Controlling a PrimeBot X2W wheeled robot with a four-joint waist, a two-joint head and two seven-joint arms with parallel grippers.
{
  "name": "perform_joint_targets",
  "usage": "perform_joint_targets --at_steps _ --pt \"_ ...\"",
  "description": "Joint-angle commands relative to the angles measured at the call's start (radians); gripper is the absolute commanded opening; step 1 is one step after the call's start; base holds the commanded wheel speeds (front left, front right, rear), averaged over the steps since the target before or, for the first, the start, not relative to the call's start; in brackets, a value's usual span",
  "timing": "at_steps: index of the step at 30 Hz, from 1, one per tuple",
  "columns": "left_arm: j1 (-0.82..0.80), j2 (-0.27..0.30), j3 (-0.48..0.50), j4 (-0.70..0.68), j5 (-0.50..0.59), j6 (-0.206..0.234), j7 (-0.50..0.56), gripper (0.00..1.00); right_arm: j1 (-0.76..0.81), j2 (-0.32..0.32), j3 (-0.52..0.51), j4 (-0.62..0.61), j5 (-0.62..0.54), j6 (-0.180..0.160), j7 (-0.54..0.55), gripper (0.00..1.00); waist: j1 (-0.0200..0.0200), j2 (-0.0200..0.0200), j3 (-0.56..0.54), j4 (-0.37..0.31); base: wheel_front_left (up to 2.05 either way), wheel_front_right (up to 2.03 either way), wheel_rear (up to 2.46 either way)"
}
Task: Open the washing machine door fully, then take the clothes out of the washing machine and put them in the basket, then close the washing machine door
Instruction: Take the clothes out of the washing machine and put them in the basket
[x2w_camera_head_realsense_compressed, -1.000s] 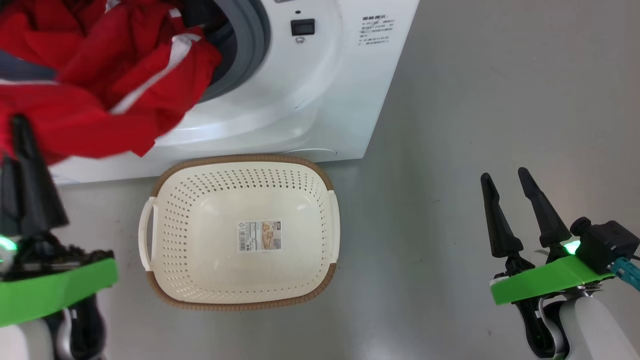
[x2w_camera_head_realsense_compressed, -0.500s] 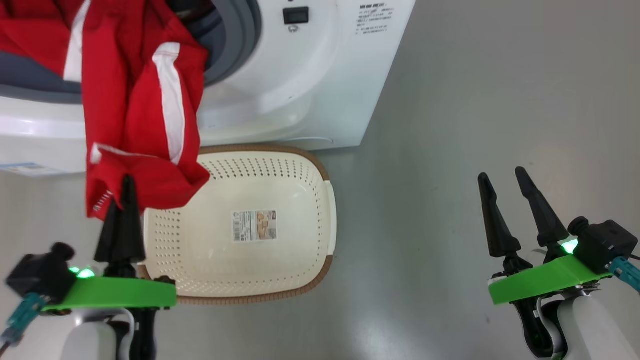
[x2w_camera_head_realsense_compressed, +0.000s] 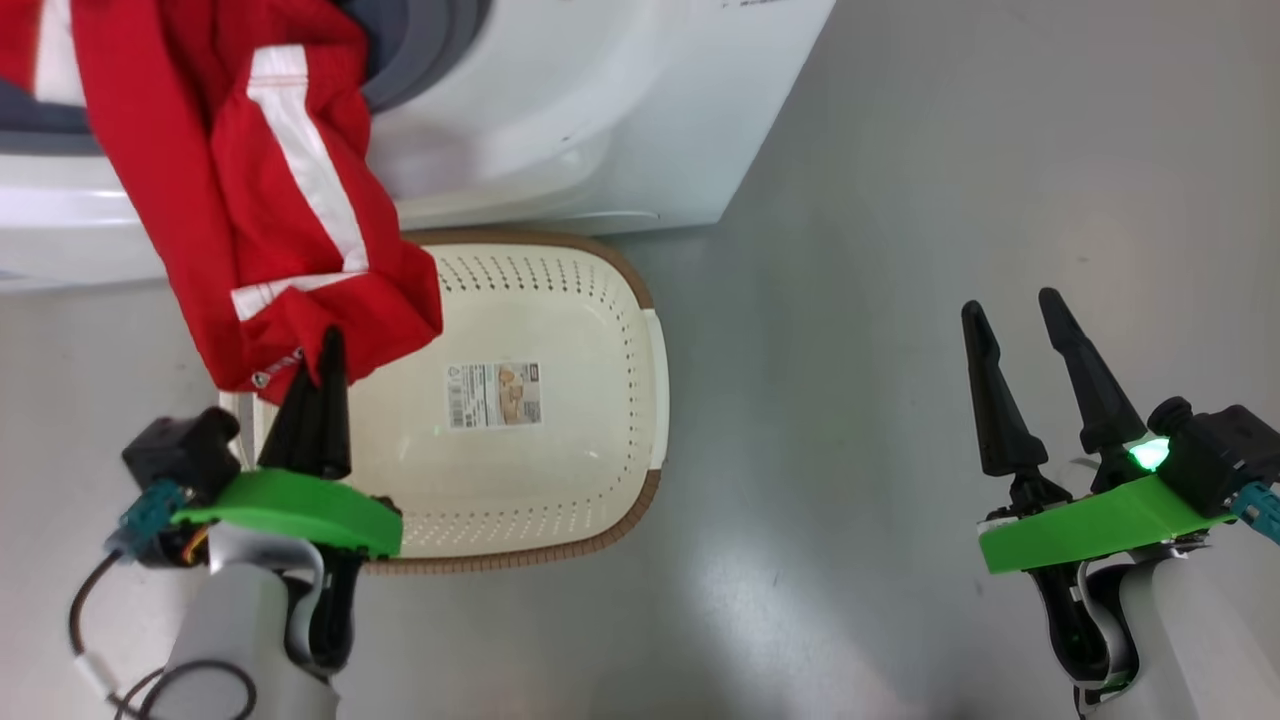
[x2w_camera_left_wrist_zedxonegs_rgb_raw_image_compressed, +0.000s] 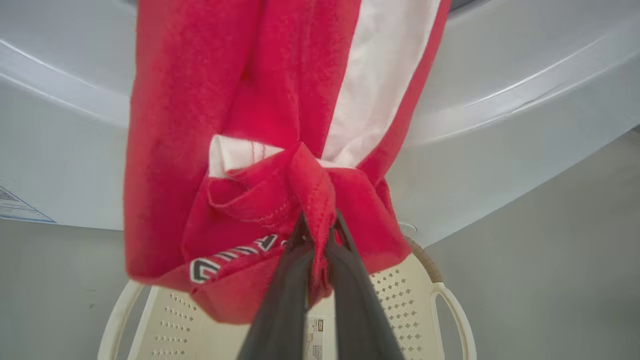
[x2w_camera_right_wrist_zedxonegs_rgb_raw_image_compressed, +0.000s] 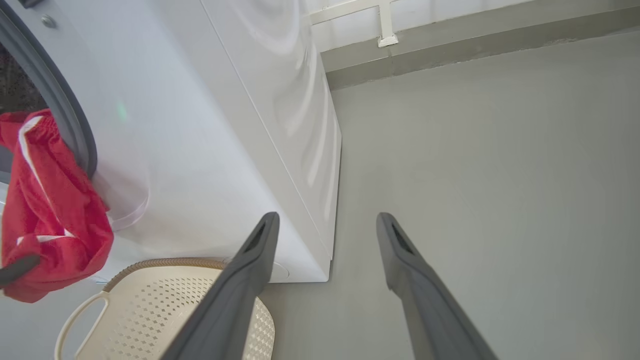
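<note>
- Left gripper clamps the clothes trailing from the washing machine; pull them clear, then centre over the basket
- Right gripper spread wide, empty; keep it aside

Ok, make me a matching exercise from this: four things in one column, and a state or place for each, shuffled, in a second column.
Things:
1. left gripper
2. right gripper
3. basket
4. clothes

States or places:
A. hanging out of the washing machine
B. shut on the clothes
C. open, over bare floor
D. standing on the floor in front of the washing machine

Pairs: 1-B, 2-C, 3-D, 4-A
</note>
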Motion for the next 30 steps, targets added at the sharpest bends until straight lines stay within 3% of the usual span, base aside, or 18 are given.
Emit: perform_joint_targets --at_steps 1,3,11,13,14,17,18,30 --pt "-0.013 0.026 0.019 0.010 0.013 0.001 -0.005 0.00 0.000 -0.002 0.019 -0.025 -0.008 0.005 -0.006 1.00 0.0000 0.0000 0.021 0.001 0.00 0.00 0.00" --pt "-0.035 0.026 0.012 0.048 0.017 0.001 -0.005 0.00 -0.002 -0.003 0.018 -0.026 -0.009 0.005 -0.006 1.00 0.0000 0.0000 0.028 0.003 0.00 0.00 0.00" --pt "-0.108 0.026 0.006 0.174 0.002 0.001 -0.005 0.46 -0.012 -0.008 0.018 -0.028 -0.014 0.005 -0.006 1.00 0.0000 0.0000 0.045 0.009 0.00 0.00 0.00" --pt "-0.114 0.026 0.006 0.184 0.001 0.001 -0.005 0.50 -0.013 -0.008 0.018 -0.028 -0.014 0.005 -0.006 1.00 0.0000 0.0000 0.046 0.009 0.00 0.00 0.00" --pt "-0.118 0.026 0.006 0.190 0.000 0.001 -0.005 0.65 -0.014 -0.008 0.019 -0.027 -0.015 0.005 -0.006 1.00 0.0000 0.0000 0.046 0.009 0.00 0.00 0.00" --pt "-0.126 0.026 0.006 0.197 -0.003 0.001 -0.005 0.95 -0.015 -0.008 0.019 -0.026 -0.015 0.005 -0.006 1.00 0.0000 0.0000 0.043 0.010 0.00 0.00 0.00" --pt "-0.126 0.026 0.005 0.197 -0.004 0.001 -0.005 1.00 -0.015 -0.009 0.019 -0.025 -0.015 0.005 -0.006 1.00 0.0000 0.0000 0.042 0.011 0.00 0.00 0.00" --pt "-0.108 0.026 0.017 0.144 -0.007 0.001 -0.005 1.00 -0.013 -0.009 0.021 -0.018 -0.014 0.005 -0.006 1.00 0.0000 0.0000 0.013 0.021 0.00 0.00 0.00"
